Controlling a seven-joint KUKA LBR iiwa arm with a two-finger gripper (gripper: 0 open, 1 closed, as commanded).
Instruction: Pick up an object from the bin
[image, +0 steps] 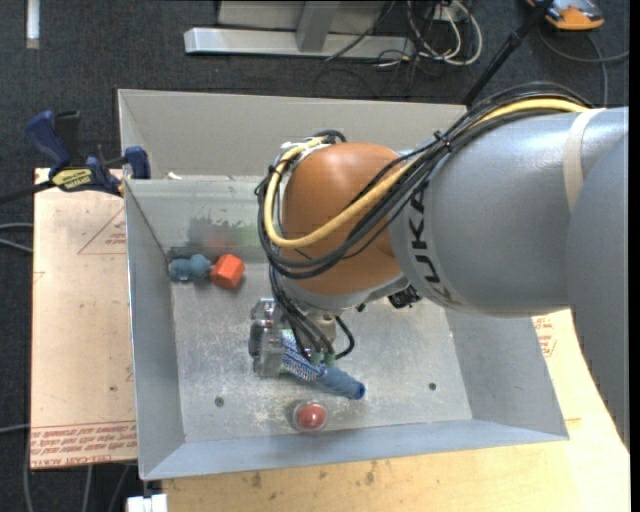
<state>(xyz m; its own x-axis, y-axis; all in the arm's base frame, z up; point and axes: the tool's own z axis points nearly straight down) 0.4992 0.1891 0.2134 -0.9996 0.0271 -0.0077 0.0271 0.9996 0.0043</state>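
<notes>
My gripper (267, 346) hangs low in the middle of the bin, under the arm's orange dome. A blue stick-like thing with a blue-and-white striped end (322, 376) lies slanted on the floor, its striped end right at the gripper's lower side. Whether the gripper has hold of it is hidden. A small red ball (310, 415) rests just below, close to the bin's front wall.
At the back left an orange block (229, 271) lies beside a small blue-grey lump (187, 267). The big arm and its cables cover the bin's right and back parts.
</notes>
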